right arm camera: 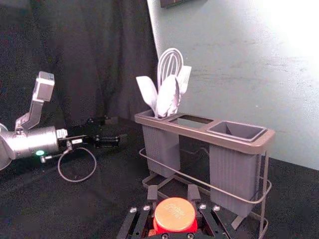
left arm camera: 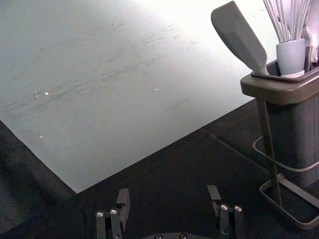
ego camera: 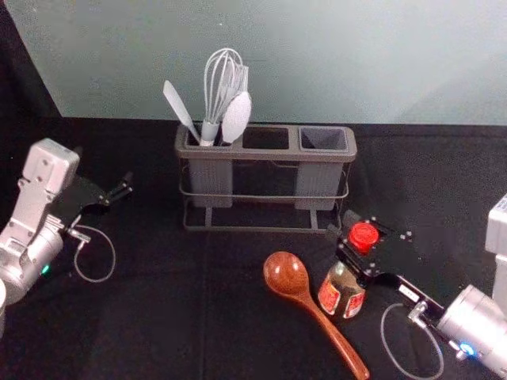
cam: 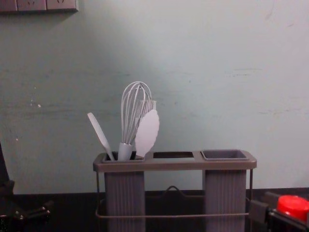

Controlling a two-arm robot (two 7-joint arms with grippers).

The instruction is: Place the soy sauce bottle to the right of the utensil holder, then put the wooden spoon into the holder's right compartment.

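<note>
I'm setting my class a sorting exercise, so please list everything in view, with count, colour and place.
Utensil holder: one, grey-brown, against the wall side
Cups: two, grey, holder's left and right compartments
Spatula: one, pale, left cup
Whisk: one, pale, left cup
Scalloped spoon: one, pale, left cup
Fork-ended utensil: one, pale, left cup
Wooden spoon: one, reddish-brown, before the holder
Soy sauce bottle: one, dark, red cap, right of the spoon's bowl
Cloth: one, black, underneath
Wall: one, grey-green, behind
Socket panel: one, brownish, on the wall
Left gripper: one, black, open, left of the holder
Right gripper: one, black, closing around the bottle's cap
</note>
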